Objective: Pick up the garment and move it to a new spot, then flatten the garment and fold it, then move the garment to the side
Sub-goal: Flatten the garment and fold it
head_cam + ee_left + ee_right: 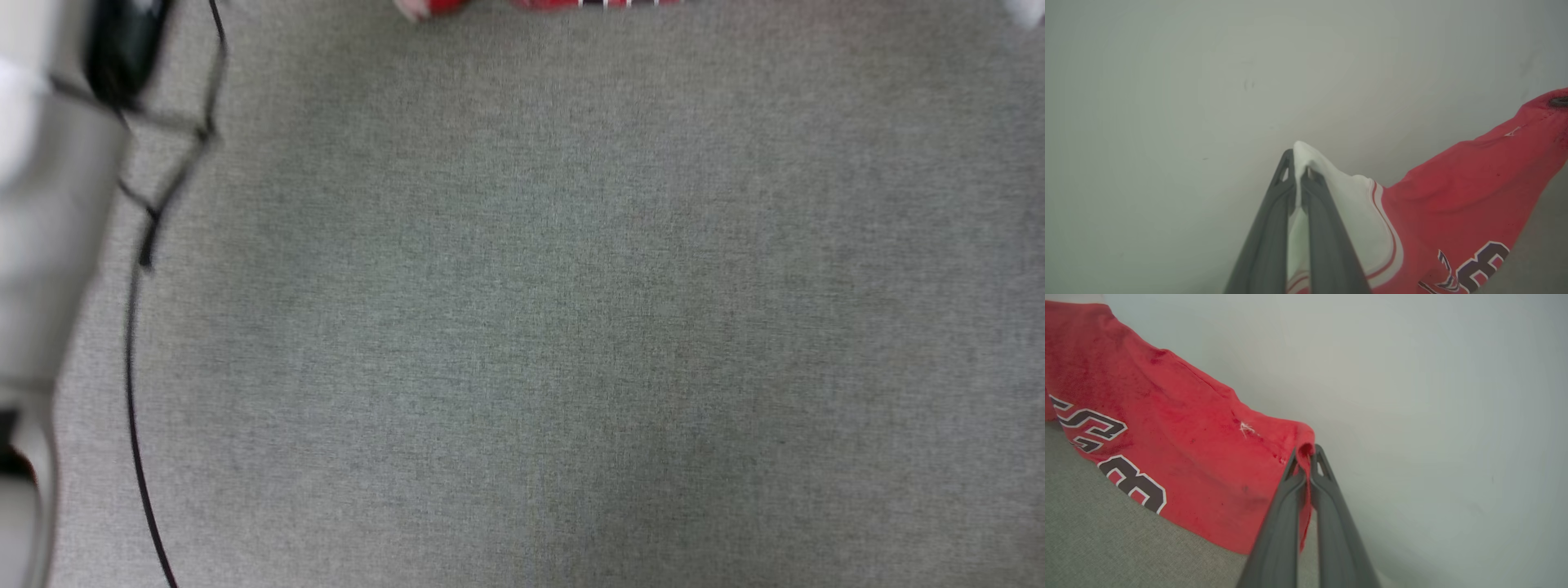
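— Head view: where's your shirt [604,3]?
— At the grey surface's [522,327] far edge.
— Left wrist view?
— Your left gripper [1298,163] clamps its white sleeve [1355,204].
— Right wrist view?
— Your right gripper [1306,451] pinches its red edge.

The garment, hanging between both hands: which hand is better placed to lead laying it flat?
Probably the right hand: it is shut on the red body edge of the garment, so it steers the main panel. The left hand is shut on the white sleeve tip, which steers less.
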`<state>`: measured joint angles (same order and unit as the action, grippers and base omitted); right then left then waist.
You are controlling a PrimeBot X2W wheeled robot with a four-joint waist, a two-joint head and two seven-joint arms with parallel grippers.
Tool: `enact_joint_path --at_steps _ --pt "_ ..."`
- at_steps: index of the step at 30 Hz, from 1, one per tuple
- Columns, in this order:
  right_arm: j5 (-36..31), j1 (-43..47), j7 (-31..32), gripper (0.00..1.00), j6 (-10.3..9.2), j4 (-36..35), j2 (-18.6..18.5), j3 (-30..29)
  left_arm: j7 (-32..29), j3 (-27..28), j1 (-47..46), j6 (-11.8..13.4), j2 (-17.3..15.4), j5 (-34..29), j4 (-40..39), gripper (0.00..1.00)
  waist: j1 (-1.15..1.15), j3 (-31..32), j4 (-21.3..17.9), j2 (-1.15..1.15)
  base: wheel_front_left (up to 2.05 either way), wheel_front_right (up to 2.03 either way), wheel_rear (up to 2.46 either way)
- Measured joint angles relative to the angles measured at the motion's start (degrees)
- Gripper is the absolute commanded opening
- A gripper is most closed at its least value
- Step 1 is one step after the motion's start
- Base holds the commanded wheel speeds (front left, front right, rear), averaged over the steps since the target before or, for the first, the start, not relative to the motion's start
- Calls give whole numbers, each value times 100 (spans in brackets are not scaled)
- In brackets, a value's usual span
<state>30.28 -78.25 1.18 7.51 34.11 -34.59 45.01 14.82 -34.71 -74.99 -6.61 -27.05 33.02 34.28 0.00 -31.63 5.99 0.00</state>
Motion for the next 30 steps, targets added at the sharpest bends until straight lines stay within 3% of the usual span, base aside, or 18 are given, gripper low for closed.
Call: enact_joint_path --at_steps 9,20,30 --pt "483 1546 -275 0 0 -203 -171 344 9 -92 2222 304 5 152 -876 0 0 517 0 0 0 0 0" --pt "915 3378 -454 0 0 -468 -393 401 -54 -212 4778 827 -533 506 -2076 0 -1 1496 -38 0 0 0 0" --pt "1060 5035 -513 0 0 -817 -555 23 -313 -356 6676 1458 -884 973 -3010 0 -2 2400 -77 0 0 0 0"
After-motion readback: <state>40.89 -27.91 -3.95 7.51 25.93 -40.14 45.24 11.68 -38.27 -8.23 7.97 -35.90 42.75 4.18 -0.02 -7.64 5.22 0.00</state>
